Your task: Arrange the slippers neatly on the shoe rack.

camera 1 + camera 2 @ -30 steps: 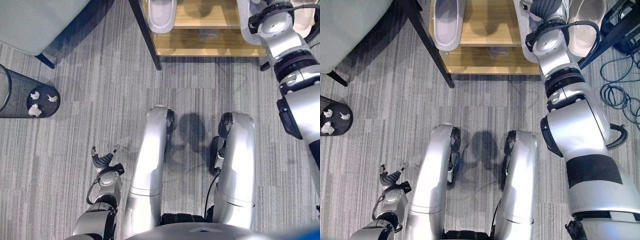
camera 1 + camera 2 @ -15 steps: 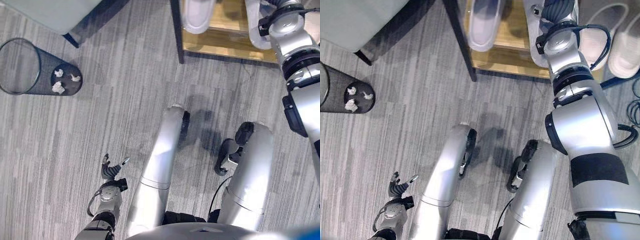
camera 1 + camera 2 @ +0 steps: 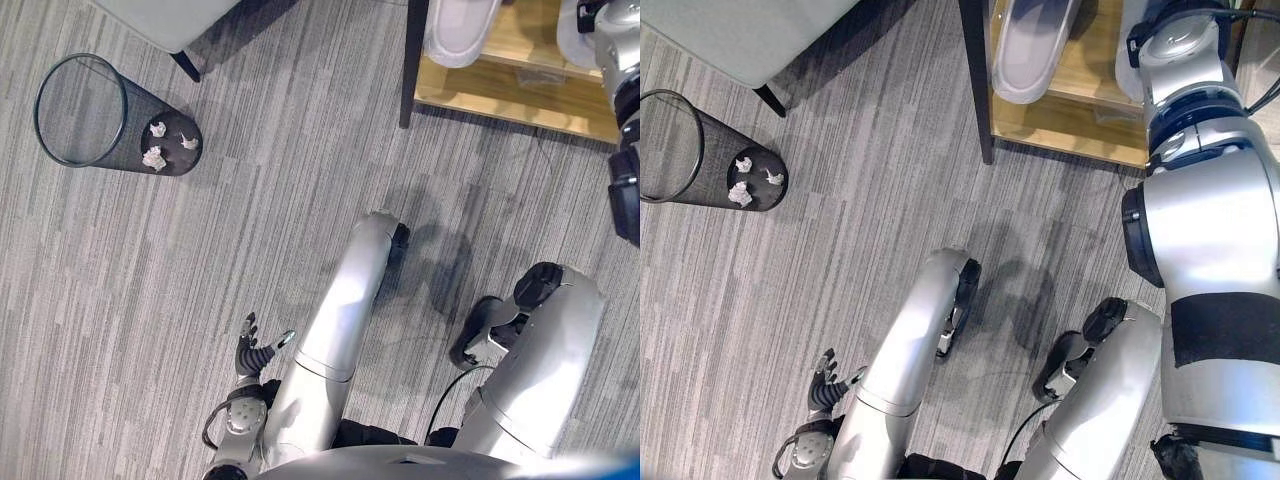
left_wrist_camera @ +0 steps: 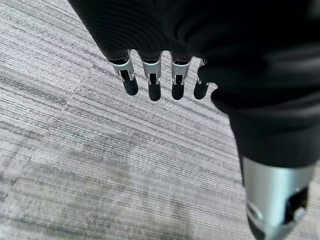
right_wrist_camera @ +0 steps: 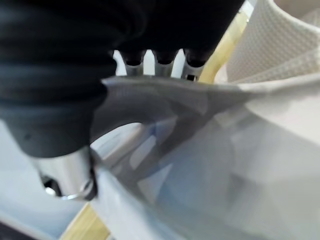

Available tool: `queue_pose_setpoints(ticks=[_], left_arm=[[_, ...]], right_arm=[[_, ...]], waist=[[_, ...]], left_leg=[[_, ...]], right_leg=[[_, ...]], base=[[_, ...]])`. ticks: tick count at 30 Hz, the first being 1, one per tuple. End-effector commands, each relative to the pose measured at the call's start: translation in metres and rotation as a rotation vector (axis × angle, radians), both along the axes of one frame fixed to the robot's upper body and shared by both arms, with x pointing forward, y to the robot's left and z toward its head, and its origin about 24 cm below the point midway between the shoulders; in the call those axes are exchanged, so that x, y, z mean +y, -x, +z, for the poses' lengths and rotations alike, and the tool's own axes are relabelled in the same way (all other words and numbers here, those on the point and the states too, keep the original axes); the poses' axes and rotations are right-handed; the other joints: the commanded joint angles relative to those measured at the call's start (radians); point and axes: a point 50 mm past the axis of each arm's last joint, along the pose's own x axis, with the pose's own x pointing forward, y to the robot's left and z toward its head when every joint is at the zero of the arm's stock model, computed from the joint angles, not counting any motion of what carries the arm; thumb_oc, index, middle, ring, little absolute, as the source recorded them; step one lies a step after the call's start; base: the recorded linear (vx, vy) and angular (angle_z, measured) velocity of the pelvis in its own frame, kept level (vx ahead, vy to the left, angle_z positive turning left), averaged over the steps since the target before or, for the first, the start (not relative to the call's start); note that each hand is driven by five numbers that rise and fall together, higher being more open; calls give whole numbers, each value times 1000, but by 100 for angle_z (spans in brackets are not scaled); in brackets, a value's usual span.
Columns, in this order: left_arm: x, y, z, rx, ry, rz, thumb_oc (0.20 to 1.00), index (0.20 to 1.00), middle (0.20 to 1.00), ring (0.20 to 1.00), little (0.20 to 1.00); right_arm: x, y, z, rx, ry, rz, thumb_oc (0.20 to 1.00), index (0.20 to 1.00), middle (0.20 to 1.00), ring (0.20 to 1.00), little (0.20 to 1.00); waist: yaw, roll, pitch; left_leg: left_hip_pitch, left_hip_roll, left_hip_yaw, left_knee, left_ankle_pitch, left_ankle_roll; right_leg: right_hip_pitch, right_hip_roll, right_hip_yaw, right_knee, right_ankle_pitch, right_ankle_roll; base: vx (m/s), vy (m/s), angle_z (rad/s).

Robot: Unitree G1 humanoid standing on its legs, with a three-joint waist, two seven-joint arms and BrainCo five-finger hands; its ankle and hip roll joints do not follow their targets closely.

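- One pale grey slipper (image 3: 1028,45) lies flat on the wooden shelf of the shoe rack (image 3: 1068,110), just beside the rack's dark leg, its rounded end toward the shelf's front edge.
- A second pale grey slipper (image 5: 210,165) is held in the right hand, farther to the right, largely hidden behind the right arm.
- A whitish textured slipper (image 5: 280,45) lies just beside the second one.
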Motion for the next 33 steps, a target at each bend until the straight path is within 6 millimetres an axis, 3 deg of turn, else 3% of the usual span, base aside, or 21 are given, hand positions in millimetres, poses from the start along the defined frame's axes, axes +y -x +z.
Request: queue_pose_setpoints(ticks=[1,9,13,14,17,19,23,29,33], left_arm=[[9,0,7,-32,-52,-26,1000,1000,1000,1000,1000],[4,15,5,-12,-19,-40,1000,1000,1000,1000,1000],[5,20,6,-1,-31,-37,1000,1000,1000,1000,1000],[-4,-21,17,-84,28,30,1000,1000,1000,1000,1000],[2,-26,8,-26,-1,13,1000,1000,1000,1000,1000],[3,-28,8,-30,-1,15,1000,1000,1000,1000,1000],[2,-33,8,-37,27,79,1000,1000,1000,1000,1000],[13,-25,3,-13,19,136,1000,1000,1000,1000,1000],[13,-25,-1,1,20,163,1000,1000,1000,1000,1000]], right_arm=[[12,9,31,-96,13,18,1000,1000,1000,1000,1000],[8,8,25,-80,-77,28,1000,1000,1000,1000,1000],[37,6,40,-241,-141,230,1000,1000,1000,1000,1000],[52,0,32,-230,-163,301,1000,1000,1000,1000,1000],[76,0,35,-310,-134,463,1000,1000,1000,1000,1000],[80,0,35,-315,-140,487,1000,1000,1000,1000,1000],[81,-9,16,-240,-154,472,1000,1000,1000,1000,1000],[77,-22,-20,-125,-214,550,1000,1000,1000,1000,1000],[90,-28,-36,-48,-213,590,1000,1000,1000,1000,1000]], waist=[[-6,18,-18],[-5,43,-18],[-18,39,-18],[-38,26,-18],[-71,20,-18],[-80,13,-18],[-121,-8,-18],[-142,-23,-18],[-145,-31,-18]], left_leg=[[33,58,-39,37,-104,15],[33,63,-37,55,-114,22],[33,73,-42,62,-128,23],[33,78,-42,75,-128,17],[33,87,-46,101,-127,13],[33,93,-42,102,-126,10],[33,99,-54,113,-115,2],[33,102,-65,127,-109,-13],[33,100,-77,140,-104,-22]], right_leg=[[72,-24,159,-102,247,18],[67,-34,160,-93,249,13],[66,-18,159,-78,252,10],[64,-9,160,-66,247,10],[58,8,155,-34,238,11],[58,11,159,-29,235,6],[58,40,178,-9,236,-2],[58,69,191,22,231,-13],[58,78,185,39,231,-17]], base=[[0,0,0],[7,24,-1],[-25,24,-7],[35,33,-2],[-2,35,-11],[-24,-24,-25],[-64,-28,-8],[-50,-40,-5],[-40,-50,0]])
